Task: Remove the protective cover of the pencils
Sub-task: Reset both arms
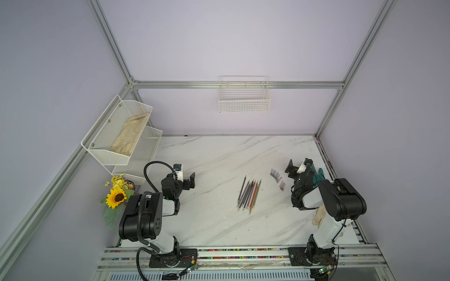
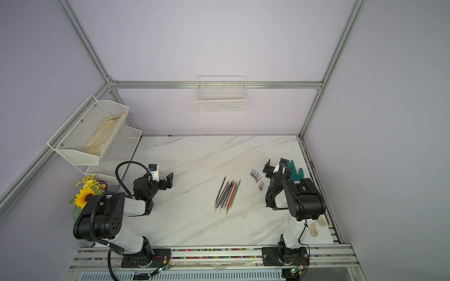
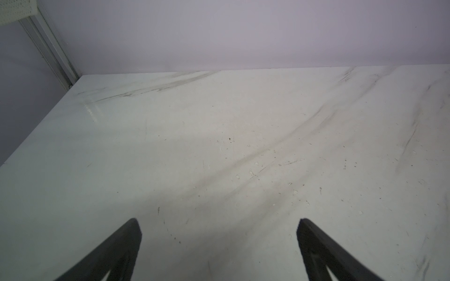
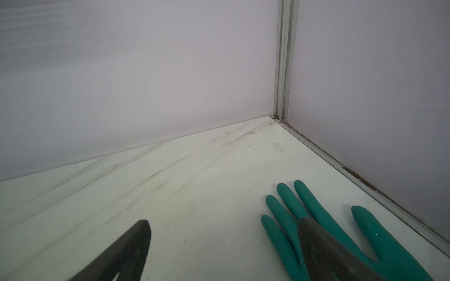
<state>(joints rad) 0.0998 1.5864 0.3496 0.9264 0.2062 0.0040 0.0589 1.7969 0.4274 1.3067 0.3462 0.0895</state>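
The pencils (image 1: 249,194) (image 2: 227,194) lie side by side in a loose bundle at mid-table, thin sticks in black, pink, orange and green. Several small purplish covers (image 1: 277,178) (image 2: 257,178) lie in a row just right of them, apart from the pencils. Whether any pencil tip carries a cover is too small to tell. My left gripper (image 1: 191,181) (image 2: 169,181) (image 3: 219,223) hovers open and empty over bare table left of the pencils. My right gripper (image 1: 290,169) (image 2: 267,167) (image 4: 222,225) is open and empty, right of the covers.
A green glove (image 4: 372,226) (image 1: 319,175) lies flat beside the right gripper near the right wall. A beige glove (image 1: 319,215) lies under the right arm. White mesh shelves (image 1: 117,131) and a sunflower (image 1: 118,197) stand at the left; a wire basket (image 1: 244,97) hangs on the back wall.
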